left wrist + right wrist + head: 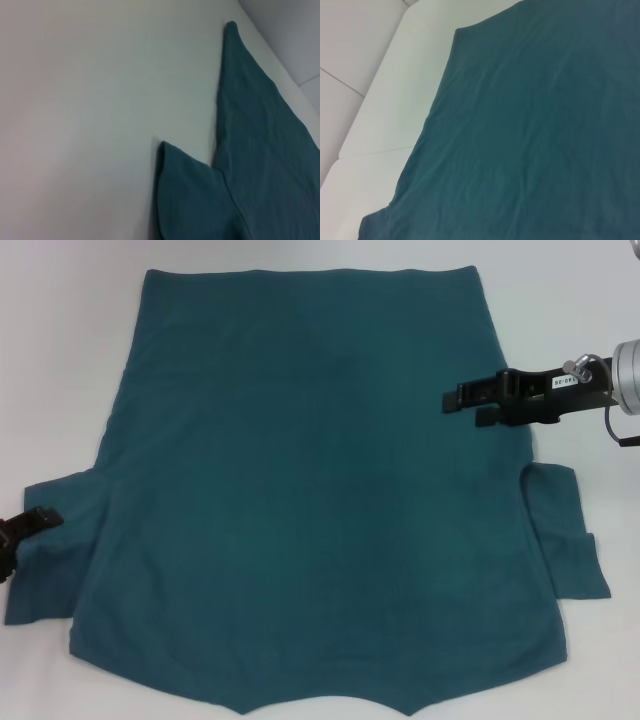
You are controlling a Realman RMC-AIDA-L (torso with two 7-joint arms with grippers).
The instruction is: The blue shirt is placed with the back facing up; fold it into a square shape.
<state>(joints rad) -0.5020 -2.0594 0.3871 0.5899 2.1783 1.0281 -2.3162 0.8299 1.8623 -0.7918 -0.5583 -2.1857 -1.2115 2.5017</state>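
Right pincer (460,400) hovers over blue shirt (320,500) on white table (60,360).

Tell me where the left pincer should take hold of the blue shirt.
Probably the flat sleeve of the dark teal-blue cotton T-shirt, approached from the robot's left: its free edge points outward beside the left pincer. The right pincer hovers over the other side.

Bright, even overhead light — shadows faint, no glare — left wrist view slightly soft.
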